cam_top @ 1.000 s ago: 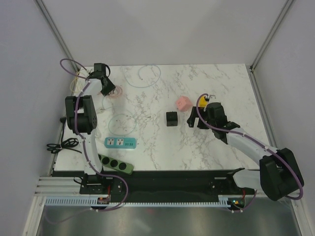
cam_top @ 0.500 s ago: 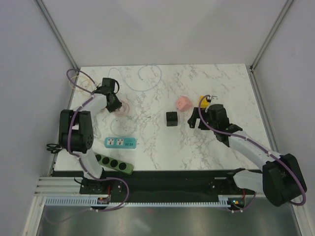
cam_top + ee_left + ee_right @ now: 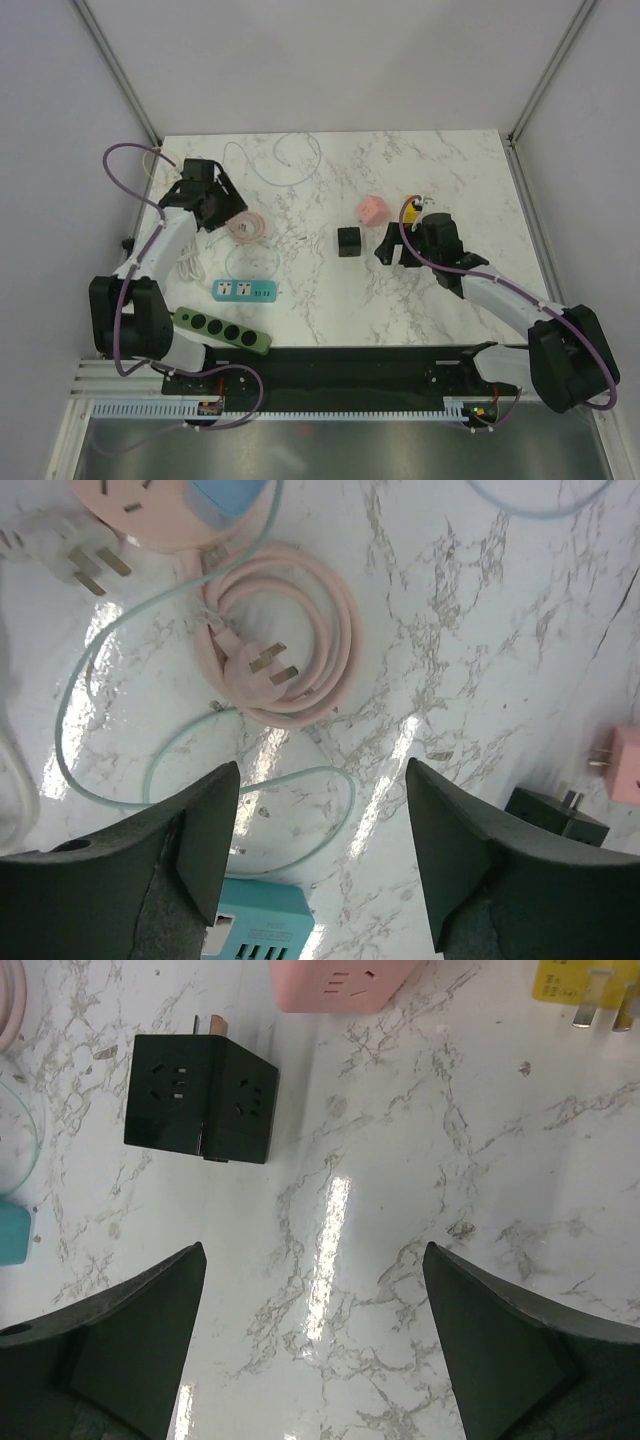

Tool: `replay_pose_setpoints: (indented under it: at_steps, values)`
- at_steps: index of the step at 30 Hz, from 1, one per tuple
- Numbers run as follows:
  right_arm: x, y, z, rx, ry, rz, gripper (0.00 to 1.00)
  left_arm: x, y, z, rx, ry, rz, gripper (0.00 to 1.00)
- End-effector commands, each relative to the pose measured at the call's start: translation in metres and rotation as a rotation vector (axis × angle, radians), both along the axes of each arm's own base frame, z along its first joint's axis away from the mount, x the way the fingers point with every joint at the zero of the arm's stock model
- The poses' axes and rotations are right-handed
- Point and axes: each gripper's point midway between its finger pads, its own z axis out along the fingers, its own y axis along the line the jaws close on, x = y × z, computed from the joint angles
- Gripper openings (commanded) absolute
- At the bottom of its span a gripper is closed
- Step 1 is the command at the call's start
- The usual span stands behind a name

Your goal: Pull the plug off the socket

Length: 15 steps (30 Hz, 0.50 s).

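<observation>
– While the left gripper (image 3: 325,865) hangs with its jaws spread wide, what lies around the pink coiled cord (image 3: 290,645)?

– Nearer than the coil is the matte corner of a teal power strip (image 3: 265,932). Just beyond the coil, a smooth blue plug (image 3: 232,494) sits in a round pink socket (image 3: 165,508). Only the wrist view shows that pair; overhead they cannot be made out. Well right of the coil, the right gripper (image 3: 315,1360) is also spread, with a black cube adapter (image 3: 200,1100) ahead of it.
</observation>
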Motion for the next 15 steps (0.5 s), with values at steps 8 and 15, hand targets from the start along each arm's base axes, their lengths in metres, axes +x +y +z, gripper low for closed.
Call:
replay_pose_setpoints:
  at_steps: [8,15]
  values:
    - [0.010,0.015,0.004,0.034,-0.017,0.070,0.98,0.045,0.073,0.025,-0.209,-0.103,0.206,0.82]
    - [0.009,0.019,0.009,0.044,-0.018,0.092,0.98,0.066,0.100,-0.011,-0.202,-0.057,0.268,0.75]
